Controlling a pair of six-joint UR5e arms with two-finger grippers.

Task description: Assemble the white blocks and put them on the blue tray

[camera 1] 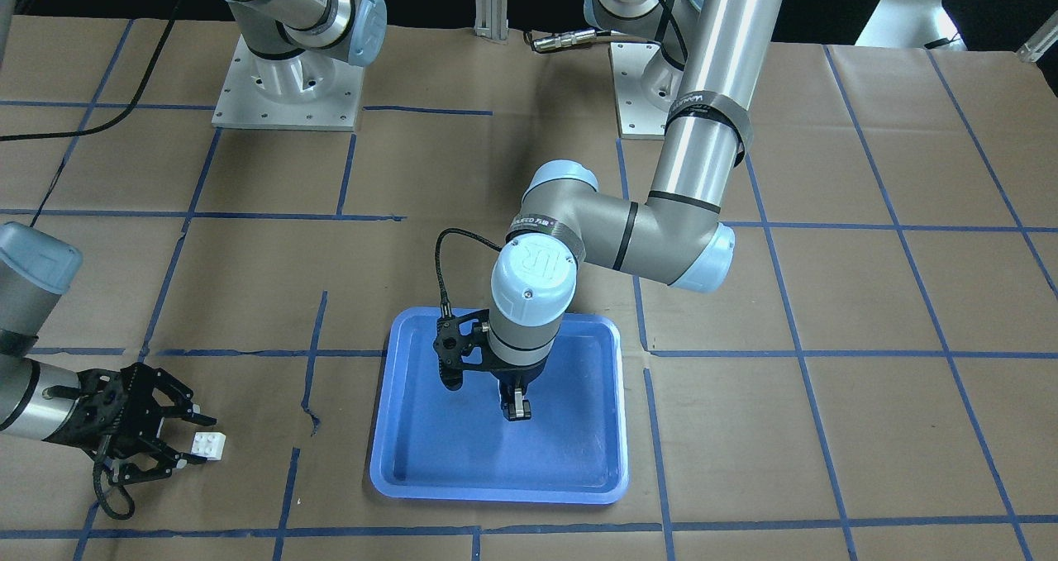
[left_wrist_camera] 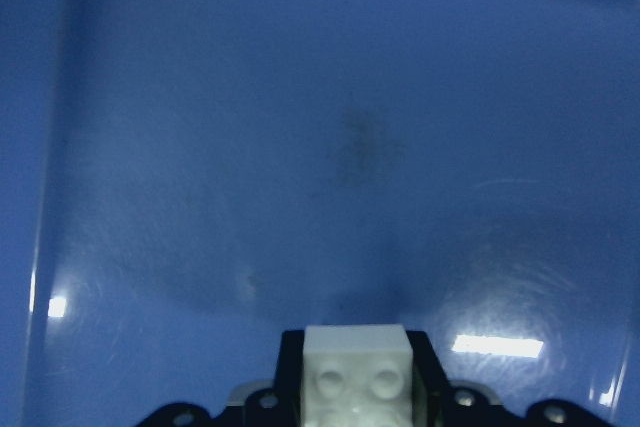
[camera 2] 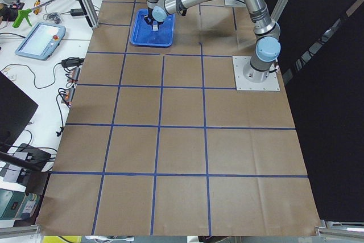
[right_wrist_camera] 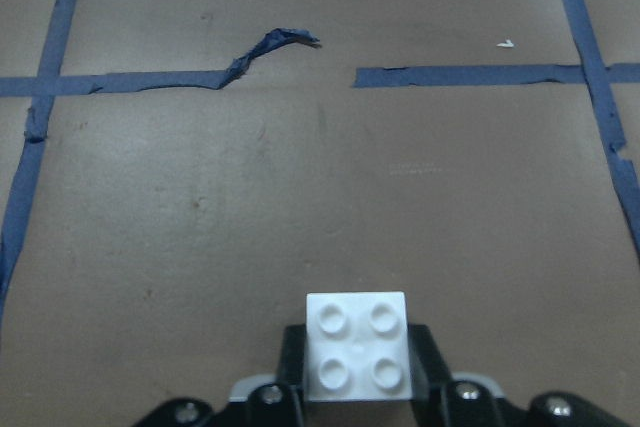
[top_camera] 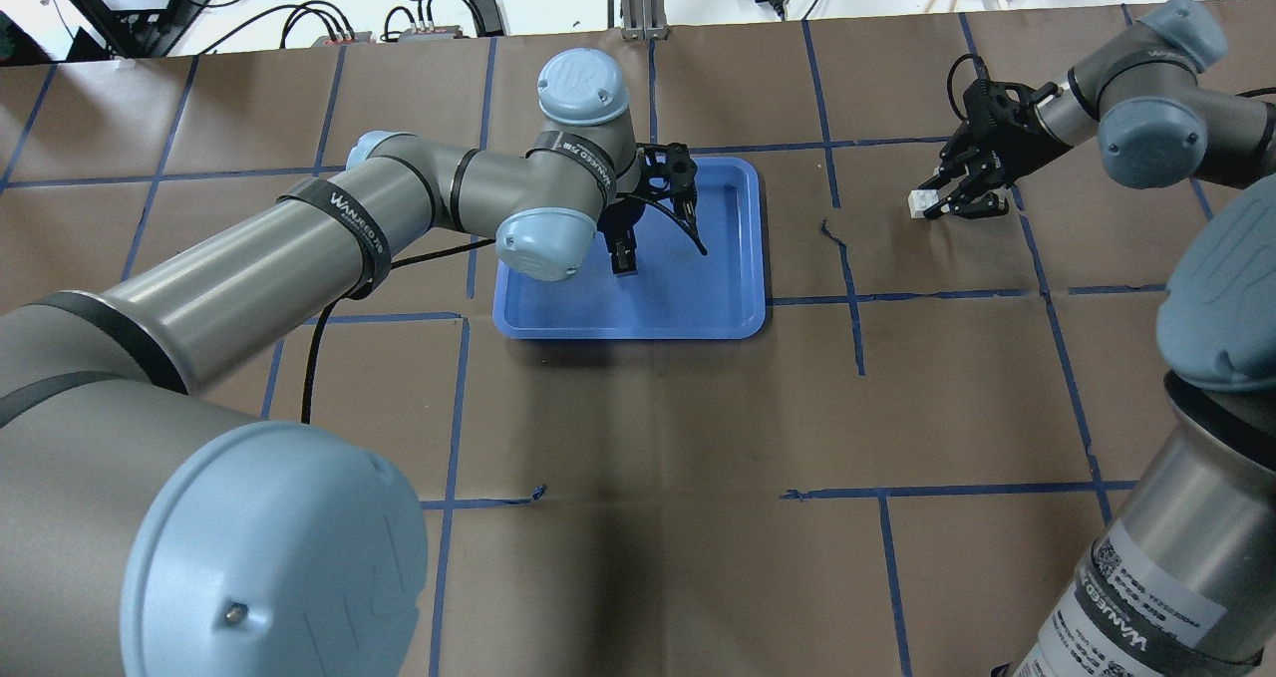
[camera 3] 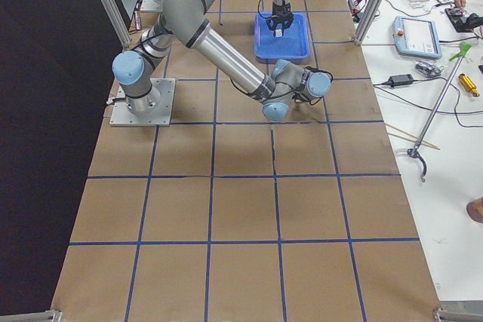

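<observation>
Looming at 7 o'clock of the overhead view, the left arm (top_camera: 249, 258) shows its grey tube and pale blue caps and reaches across the brown-papered table (top_camera: 648, 408), which is ruled with a blue tape grid (top_camera: 997, 293).

The blue tray (top_camera: 743, 258) lies a little toward 12 o'clock of the table's middle. It is shallow and glossy, with rounded corners and a raised rim. The left wrist view alone shows its fine scuffs and a faint dark smudge on the floor.

The left gripper (camera 1: 517, 408) points straight down over the tray's middle. From outside, its fingers look drawn narrow and what they hold barely shows. The left wrist view settles it: the left white brick (left_wrist_camera: 355, 372) is clamped between the black pads, with two round studs visible on the face toward the lens. The brick sits above the tray floor, and whether it touches cannot be told.

The right gripper (top_camera: 935, 201) sits at 3 o'clock from the tray in the overhead view, well apart, and at 9 o'clock in the front-facing view. It is angled low over the paper, gripping the right white brick (camera 1: 207, 445) at its fingertips. The right wrist view shows what the others blur: a square top with all four studs, and a torn tape end (right_wrist_camera: 270, 44) at 11 o'clock of the brick.
</observation>
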